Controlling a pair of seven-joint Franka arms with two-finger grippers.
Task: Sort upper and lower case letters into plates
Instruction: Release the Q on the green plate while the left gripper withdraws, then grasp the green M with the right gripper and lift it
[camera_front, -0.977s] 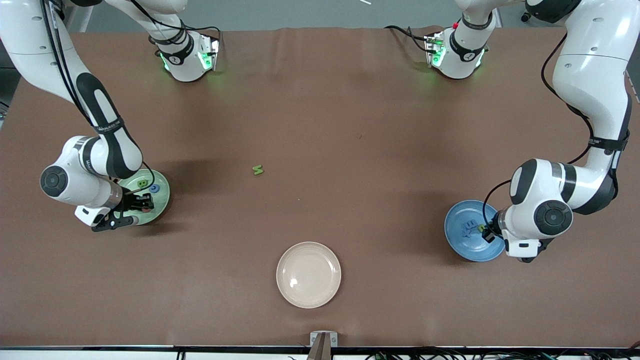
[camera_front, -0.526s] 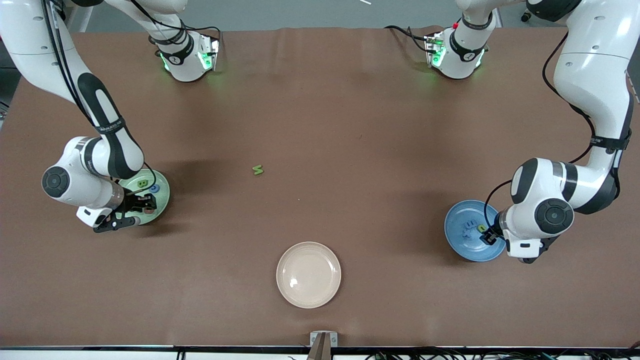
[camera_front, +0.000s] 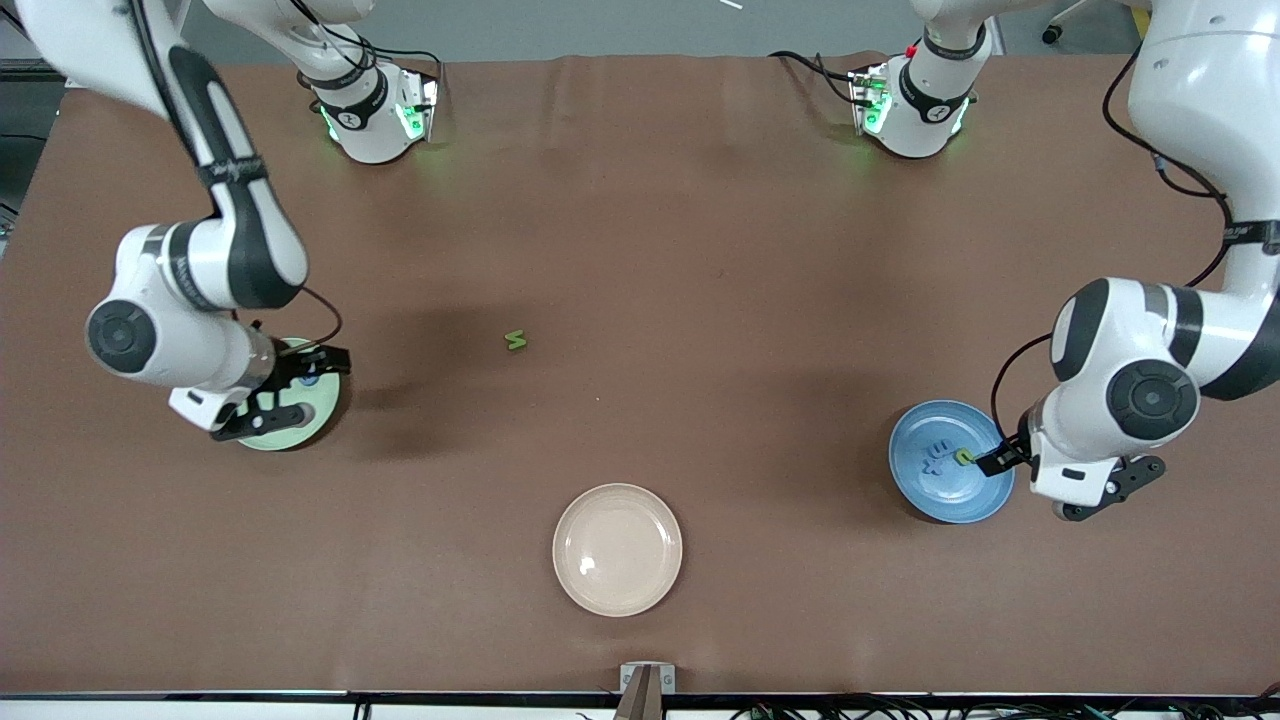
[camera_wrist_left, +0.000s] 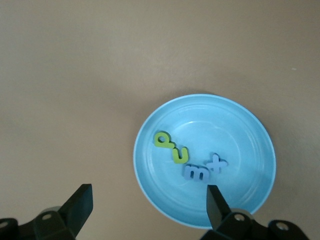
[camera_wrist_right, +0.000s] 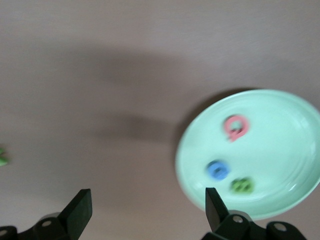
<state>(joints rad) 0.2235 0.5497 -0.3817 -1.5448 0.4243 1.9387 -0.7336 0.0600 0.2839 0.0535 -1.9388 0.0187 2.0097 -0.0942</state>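
Note:
The sky blue plate (camera_front: 940, 502) (camera_wrist_left: 240, 125) lies toward the left arm's end of the table. It holds two green letters (camera_wrist_left: 162, 140) (camera_wrist_left: 180, 155) and two blue ones (camera_wrist_left: 195, 173) (camera_wrist_left: 216, 162). My left gripper (camera_front: 1000, 462) (camera_wrist_left: 148, 205) hangs open and empty over that plate's edge. The mint green plate (camera_front: 300, 428) (camera_wrist_right: 280, 150) lies toward the right arm's end. A pink-red letter (camera_wrist_right: 234, 126), a blue one (camera_wrist_right: 218, 170) and a green one (camera_wrist_right: 242, 186) lie in it. My right gripper (camera_front: 297, 385) (camera_wrist_right: 146, 205) is open and empty above this plate. One green letter (camera_front: 515, 341) lies alone on the table.
A beige plate (camera_front: 617, 549) with nothing in it sits nearest the front camera, midway along the table. Brown tabletop (camera_front: 700, 300) stretches between the plates. The arm bases (camera_front: 372, 110) (camera_front: 915, 105) stand along the table's edge farthest from the front camera.
Both grippers opened and lifted from their plates. The left one let go of a green letter in the blue plate, the right one a pink-red letter in the mint plate.

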